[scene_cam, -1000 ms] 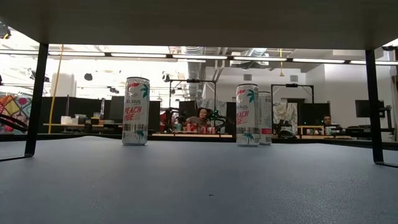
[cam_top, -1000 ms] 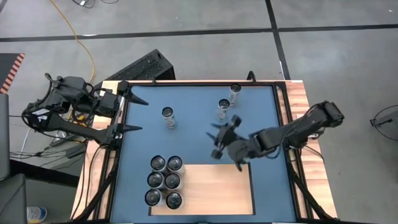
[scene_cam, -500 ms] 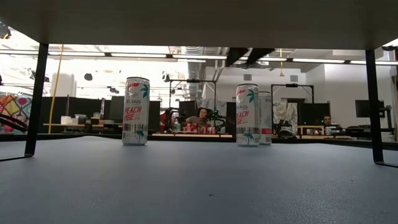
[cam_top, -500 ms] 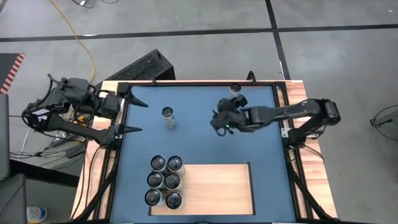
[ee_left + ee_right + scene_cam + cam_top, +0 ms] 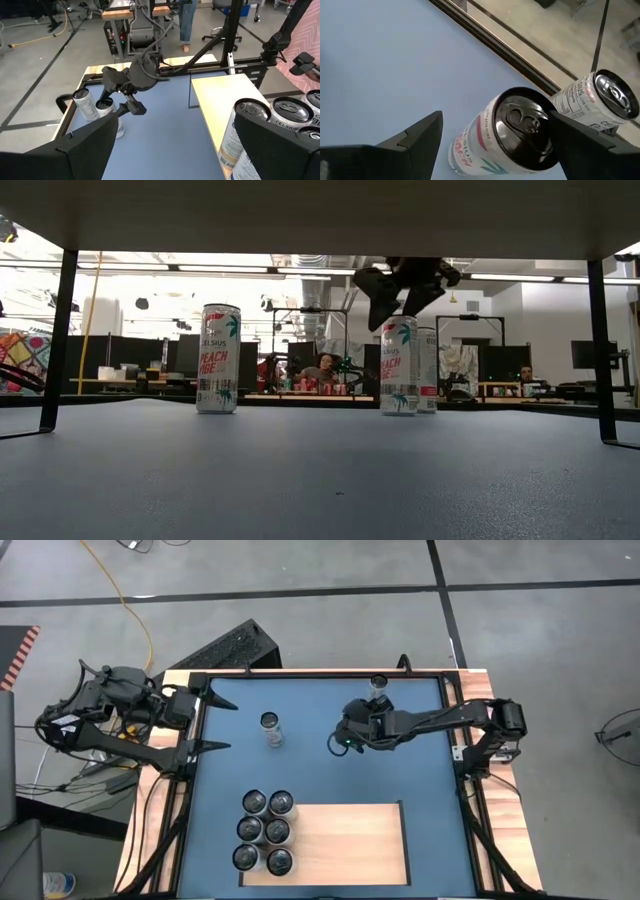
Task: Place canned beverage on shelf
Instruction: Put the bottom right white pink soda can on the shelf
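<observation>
A white canned beverage (image 5: 398,365) stands upright on the blue surface (image 5: 300,770), right of the table's middle. My right gripper (image 5: 400,292) is open and hovers just above its top (image 5: 525,122), with one finger (image 5: 410,145) on either side and no touch that I can see. In the high view the right gripper (image 5: 348,728) hides this can. The pale wooden shelf (image 5: 345,840) lies at the near edge, with several cans (image 5: 265,830) standing on its left end. My left gripper (image 5: 216,725) is open and empty at the table's left edge.
A second can (image 5: 378,687) stands at the far edge just behind the right gripper; it also shows in the right wrist view (image 5: 600,102). A third can (image 5: 270,727) stands left of the middle. Black frame posts (image 5: 60,340) stand at the corners. The shelf's right part is bare wood.
My right gripper has gone from above the shelf's far edge toward the table's far edge, to the can right of the middle, and has come down into the low view above the can's top. The cans have stayed in place.
</observation>
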`<state>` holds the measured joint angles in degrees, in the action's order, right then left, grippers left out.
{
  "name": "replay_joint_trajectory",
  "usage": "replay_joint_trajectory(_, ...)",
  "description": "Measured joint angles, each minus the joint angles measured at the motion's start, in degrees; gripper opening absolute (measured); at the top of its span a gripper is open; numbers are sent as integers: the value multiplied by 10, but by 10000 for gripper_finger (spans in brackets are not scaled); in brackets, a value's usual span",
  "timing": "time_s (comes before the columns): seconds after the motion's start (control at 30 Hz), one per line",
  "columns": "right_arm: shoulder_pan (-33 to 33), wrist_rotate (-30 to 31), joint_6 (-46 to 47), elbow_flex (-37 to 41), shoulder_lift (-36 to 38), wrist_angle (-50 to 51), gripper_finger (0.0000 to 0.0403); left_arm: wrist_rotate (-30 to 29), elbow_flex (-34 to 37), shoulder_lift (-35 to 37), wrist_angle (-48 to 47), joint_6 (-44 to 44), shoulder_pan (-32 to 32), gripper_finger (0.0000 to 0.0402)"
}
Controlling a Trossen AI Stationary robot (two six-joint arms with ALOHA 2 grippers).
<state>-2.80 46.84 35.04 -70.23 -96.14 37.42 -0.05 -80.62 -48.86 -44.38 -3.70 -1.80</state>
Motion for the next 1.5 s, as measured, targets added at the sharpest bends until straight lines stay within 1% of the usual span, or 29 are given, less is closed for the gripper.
replay_joint_trajectory(0.13,1,7,35,-1,-5,13,329,-8,0,0,0,1,0,387)
replay_joint_trajectory(0.27,5,-1,44,-1,-4,10,289,-9,0,0,2,1,0,387)
replay_joint_trajectory(0.33,9,-2,51,-1,-3,12,258,-9,0,0,3,1,0,387)
replay_joint_trajectory(0.4,11,-1,51,-1,-3,14,219,-9,0,0,3,1,0,387)
replay_joint_trajectory(0.53,17,0,49,-1,-3,16,120,-9,0,0,3,1,0,387)
replay_joint_trajectory(0.63,18,-7,48,-2,-2,8,54,-9,0,0,3,3,0,387)
replay_joint_trajectory(0.73,21,-14,39,-1,3,6,11,-9,0,0,3,7,0,387)
replay_joint_trajectory(0.8,25,-7,38,-1,4,5,4,-9,0,0,2,8,0,387)
replay_joint_trajectory(0.9,29,4,37,0,13,10,20,-9,0,0,1,8,0,387)
replay_joint_trajectory(1.07,34,4,37,2,29,14,67,-9,0,0,1,7,0,387)
replay_joint_trajectory(1.13,31,-5,35,2,39,19,91,-9,0,0,1,6,0,387)
replay_joint_trajectory(1.2,25,-25,28,1,43,22,121,-9,0,0,1,5,0,387)
replay_joint_trajectory(1.3,14,-50,20,0,44,23,181,-9,0,0,1,5,0,387)
replay_joint_trajectory(1.4,9,-54,20,1,46,23,247,-9,0,0,1,8,0,387)
replay_joint_trajectory(1.5,12,-48,22,1,51,25,299,-8,0,0,1,10,0,387)
